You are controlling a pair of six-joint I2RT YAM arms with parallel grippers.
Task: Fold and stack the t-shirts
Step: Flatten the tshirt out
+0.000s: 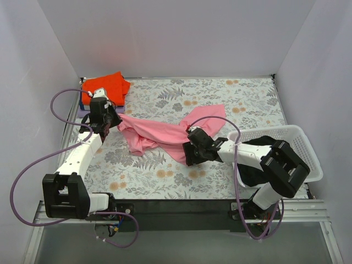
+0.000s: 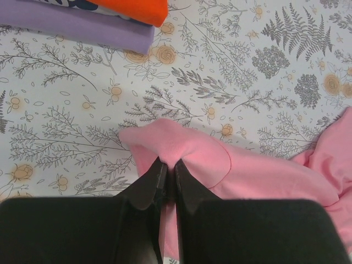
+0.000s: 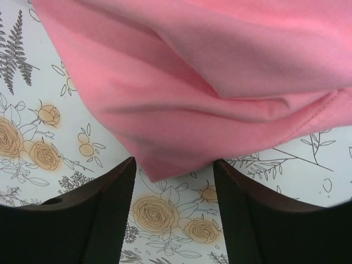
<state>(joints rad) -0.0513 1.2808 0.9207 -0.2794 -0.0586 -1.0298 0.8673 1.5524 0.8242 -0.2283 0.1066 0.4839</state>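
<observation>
A light pink t-shirt (image 1: 159, 133) lies crumpled across the middle of the floral table. My left gripper (image 1: 110, 122) is shut on its left corner; in the left wrist view the fingertips (image 2: 159, 170) pinch the pink cloth (image 2: 242, 170). My right gripper (image 1: 190, 157) is open at the shirt's near edge; in the right wrist view its fingers (image 3: 118, 181) straddle a hanging pink corner (image 3: 181, 110) without touching it. A folded orange-red t-shirt (image 1: 105, 86) lies on a purple one (image 2: 82, 25) at the back left.
A white mesh basket (image 1: 297, 144) holding dark clothing (image 1: 258, 165) stands at the right, beside my right arm. White walls enclose the table on three sides. A black strip runs along the near edge (image 1: 176, 206).
</observation>
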